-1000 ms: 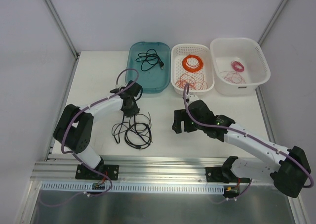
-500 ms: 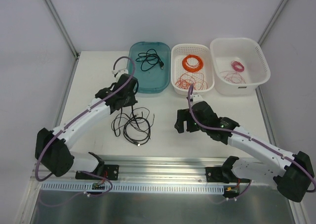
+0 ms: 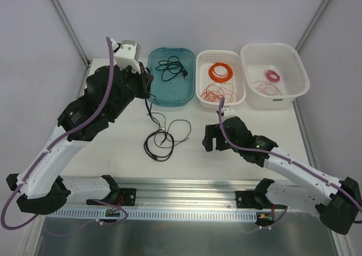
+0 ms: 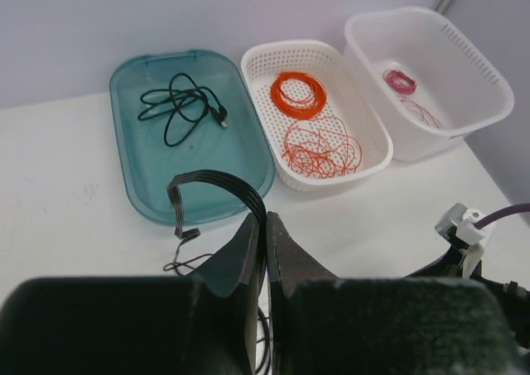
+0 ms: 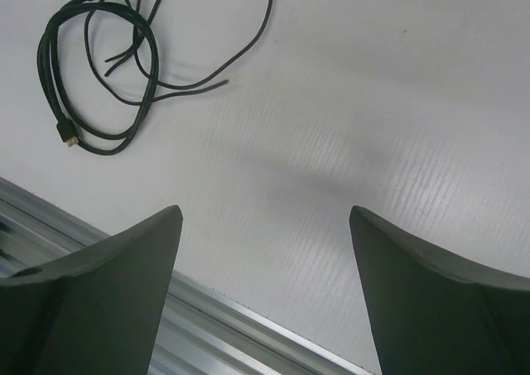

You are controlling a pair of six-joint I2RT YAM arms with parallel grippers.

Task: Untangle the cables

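On the bench (image 3: 249, 126) by the teal tray (image 3: 169, 96), the left pincer (image 4: 265, 223) has clamped together on the black cord (image 3: 159, 140) and risen, lifting one strand from the tangle, while the right pincer (image 5: 265, 216) hangs apart.

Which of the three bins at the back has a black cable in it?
The teal tray on the left; the middle white basket holds orange wire, the right white basket pink wire.

The left gripper (image 3: 147, 92) is now pinching the black cable (image 3: 161, 142) and lifting one strand high.
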